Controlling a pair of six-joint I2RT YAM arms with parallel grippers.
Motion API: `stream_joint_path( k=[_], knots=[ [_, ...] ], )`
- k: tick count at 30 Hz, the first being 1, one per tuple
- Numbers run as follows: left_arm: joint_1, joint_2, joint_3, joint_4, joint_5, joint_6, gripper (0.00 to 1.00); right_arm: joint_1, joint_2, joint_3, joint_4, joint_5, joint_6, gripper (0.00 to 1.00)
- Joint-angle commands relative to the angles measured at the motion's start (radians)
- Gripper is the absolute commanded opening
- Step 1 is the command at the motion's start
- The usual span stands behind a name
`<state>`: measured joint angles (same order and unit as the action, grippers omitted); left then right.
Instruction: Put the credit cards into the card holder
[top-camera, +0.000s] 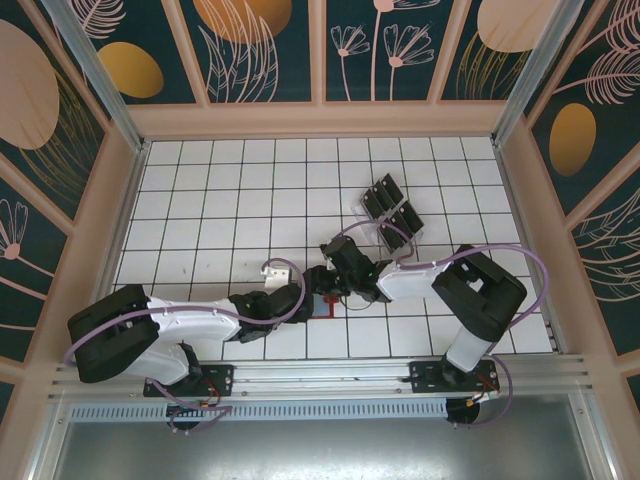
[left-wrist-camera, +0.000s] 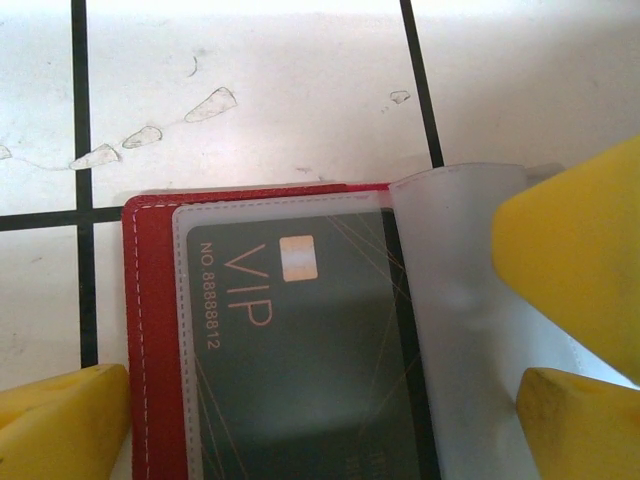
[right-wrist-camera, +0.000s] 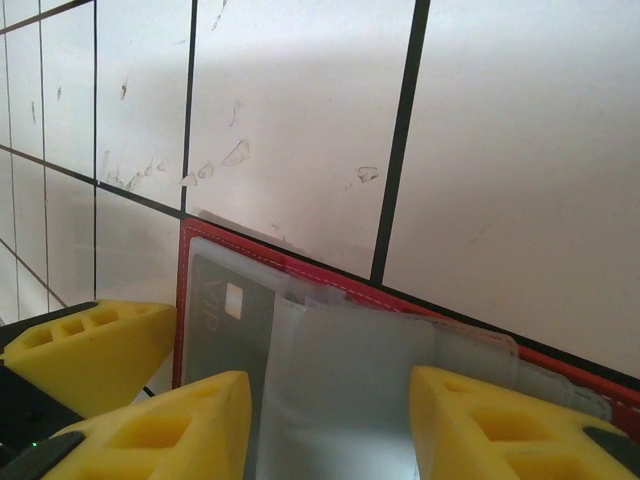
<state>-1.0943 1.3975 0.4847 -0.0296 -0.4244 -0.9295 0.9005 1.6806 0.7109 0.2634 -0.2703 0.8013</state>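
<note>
The card holder (left-wrist-camera: 150, 350) looks like red leather or imitation leather — finely grained and matt, with pale stitching along its edge — and its inner sleeves (left-wrist-camera: 460, 300) are frosted, translucent soft plastic. The credit card (left-wrist-camera: 300, 380) under one sleeve is smooth dark-grey plastic with coppery printed lettering and thin lines. The table (left-wrist-camera: 260, 90) is a glossy white surface with black grid lines, smudged in places.

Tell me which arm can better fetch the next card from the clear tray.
Right, probably: the right gripper sits nearer the clear tray of credit cards, while the left gripper straddles the card holder.
</note>
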Motion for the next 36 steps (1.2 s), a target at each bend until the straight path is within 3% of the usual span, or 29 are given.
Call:
stream_joint_path(
  k=[1,10,18,26,36],
  knots=[
    [0.009,0.013,-0.028,-0.088,-0.015,-0.026,0.99,0.007,-0.02,-0.026,0.013,-0.013,0.022,0.46],
    [0.01,0.061,-0.041,-0.124,-0.022,-0.088,0.99,0.026,-0.175,-0.067,-0.051,0.08,0.042,0.46],
    [0.009,0.041,-0.06,-0.11,-0.024,-0.102,0.99,0.105,-0.279,-0.111,-0.061,0.203,0.135,0.46],
    [0.01,0.04,-0.069,-0.098,-0.02,-0.101,0.99,0.149,-0.235,-0.149,-0.004,0.271,0.227,0.46],
    [0.009,0.027,-0.083,-0.093,-0.021,-0.098,0.98,0.137,-0.152,-0.151,-0.024,0.328,0.223,0.46]
  ],
)
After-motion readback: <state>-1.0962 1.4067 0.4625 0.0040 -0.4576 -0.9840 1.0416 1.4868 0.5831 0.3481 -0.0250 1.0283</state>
